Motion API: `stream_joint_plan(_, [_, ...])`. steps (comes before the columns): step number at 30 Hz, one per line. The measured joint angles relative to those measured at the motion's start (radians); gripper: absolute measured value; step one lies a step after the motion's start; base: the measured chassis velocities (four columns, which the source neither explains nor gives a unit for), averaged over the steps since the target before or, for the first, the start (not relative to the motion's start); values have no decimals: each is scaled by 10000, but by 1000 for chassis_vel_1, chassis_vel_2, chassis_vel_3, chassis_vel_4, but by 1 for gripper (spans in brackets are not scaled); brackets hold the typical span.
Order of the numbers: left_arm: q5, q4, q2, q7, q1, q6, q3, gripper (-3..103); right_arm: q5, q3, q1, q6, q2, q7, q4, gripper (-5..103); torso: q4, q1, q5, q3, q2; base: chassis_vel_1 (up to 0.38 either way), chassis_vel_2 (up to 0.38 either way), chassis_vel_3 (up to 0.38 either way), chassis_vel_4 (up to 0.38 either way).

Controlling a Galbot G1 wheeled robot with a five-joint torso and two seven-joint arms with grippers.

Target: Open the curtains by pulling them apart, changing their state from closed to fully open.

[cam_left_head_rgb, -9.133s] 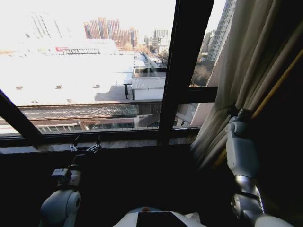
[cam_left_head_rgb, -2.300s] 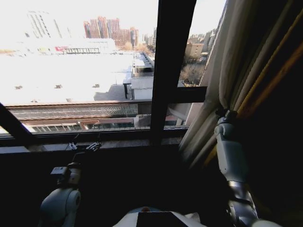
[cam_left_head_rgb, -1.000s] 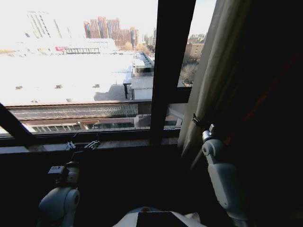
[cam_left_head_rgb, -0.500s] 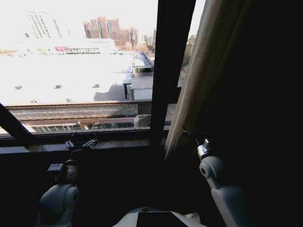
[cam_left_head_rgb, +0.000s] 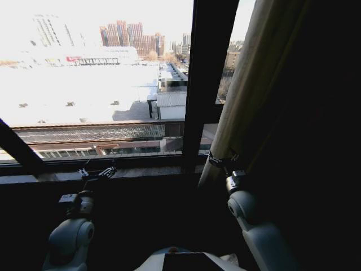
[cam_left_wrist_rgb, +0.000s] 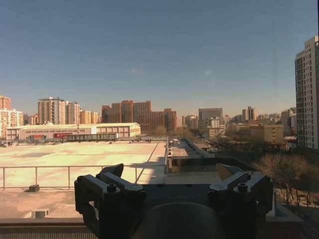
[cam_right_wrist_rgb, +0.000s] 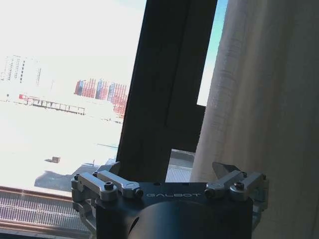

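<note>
- We see one curtain (cam_left_head_rgb: 254,84) panel, cream and pleated, hanging at the right of the head view beside one dark window frame post (cam_left_head_rgb: 206,79).
- Our right gripper (cam_left_head_rgb: 220,160), center right, sits at the curtain's lower edge, jaws spread, grasping nothing.
- Our left gripper (cam_left_head_rgb: 97,173), lower left near the sill (cam_left_head_rgb: 141,169), is likewise released.

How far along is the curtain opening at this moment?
Mostly done: the wide window pane is uncovered. The tall cream pleated curtain panel hangs gathered right of the dark vertical frame bar. The right end effector is open at the curtain's lower edge, gripping nothing. The left end effector is open near the sill. Left: clearing the narrow strip beside the bar.
</note>
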Motion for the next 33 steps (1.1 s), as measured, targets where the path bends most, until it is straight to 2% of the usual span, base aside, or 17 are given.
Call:
stream_joint_plan(17, [713,146,-631,-34,-695,386,162,100,25,-471,724,41,-228,10,-608,100,-3,0,-4,0,-1,310,304,-312,-309])
stream_joint_plan(33, [757,-78,-857,3,-396,365,55,100,22,-664,810,346,-71,-45,-954,100,-2,-1,-1,0,0,356,352,-359,-348])
